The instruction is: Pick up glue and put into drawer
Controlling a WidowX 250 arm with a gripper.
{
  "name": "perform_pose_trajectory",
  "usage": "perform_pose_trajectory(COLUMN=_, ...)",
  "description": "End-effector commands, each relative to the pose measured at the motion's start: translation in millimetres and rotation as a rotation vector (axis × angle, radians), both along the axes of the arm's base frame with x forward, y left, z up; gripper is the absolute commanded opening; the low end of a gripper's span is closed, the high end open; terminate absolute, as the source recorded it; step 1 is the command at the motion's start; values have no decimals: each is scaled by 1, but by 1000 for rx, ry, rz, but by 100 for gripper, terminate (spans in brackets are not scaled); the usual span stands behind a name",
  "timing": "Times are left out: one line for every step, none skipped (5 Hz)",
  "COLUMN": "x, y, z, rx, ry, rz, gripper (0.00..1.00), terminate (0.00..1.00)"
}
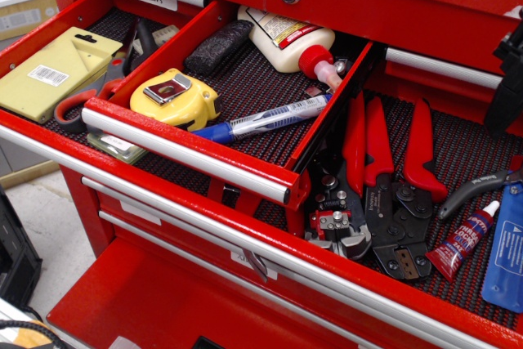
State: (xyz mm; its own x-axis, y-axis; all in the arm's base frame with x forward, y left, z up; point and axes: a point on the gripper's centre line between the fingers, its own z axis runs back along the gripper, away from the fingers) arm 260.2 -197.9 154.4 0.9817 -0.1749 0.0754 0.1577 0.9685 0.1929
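The glue [462, 240] is a small red tube with a white pointed cap and a blue lettered band. It lies on the black mat of the wide lower drawer [245, 244], at the right, between the red crimping pliers [384, 194] and a flat blue packet [505, 257]. Only a dark part of my gripper [508, 79] shows at the right edge. It hangs above the back of that drawer, well above and behind the glue. Its jaws are cut off by the frame edge.
The small upper drawer [188, 153] is pulled out and holds a yellow tape measure [176, 97], a blue marker [265, 118], a large white bottle with red cap [290, 41] and a black block [217, 46]. A yellow-green card [57, 71] lies at the left.
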Motion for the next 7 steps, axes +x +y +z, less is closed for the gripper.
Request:
perform_pose_trajectory(x=11, y=-8, z=-7, rx=-39, ry=-56, rz=22, gripper=100, terminate=0)
perform_pose_trajectory(x=24, y=6, z=-16, rx=-57, ry=-70, rz=4, gripper=100, terminate=0)
perform_pose_trajectory(x=33, y=10, z=-28, rx=-122, ry=-65, rz=2, gripper=100, terminate=0)
perform_pose_trajectory(x=32, y=4, z=-45, rx=-167, ry=-89, rz=20, gripper=100, terminate=0)
perform_pose_trajectory(x=26, y=-10, z=-61, rx=-213, ry=-124, rz=40, gripper=100, terminate=0)
perform_pose_trajectory(x=27, y=-13, z=-75, rx=-224, ry=-138, rz=44, gripper=100, terminate=0)
perform_pose_trajectory(x=30, y=-8, z=-87, rx=-255, ry=-147, rz=36, gripper=100, terminate=0)
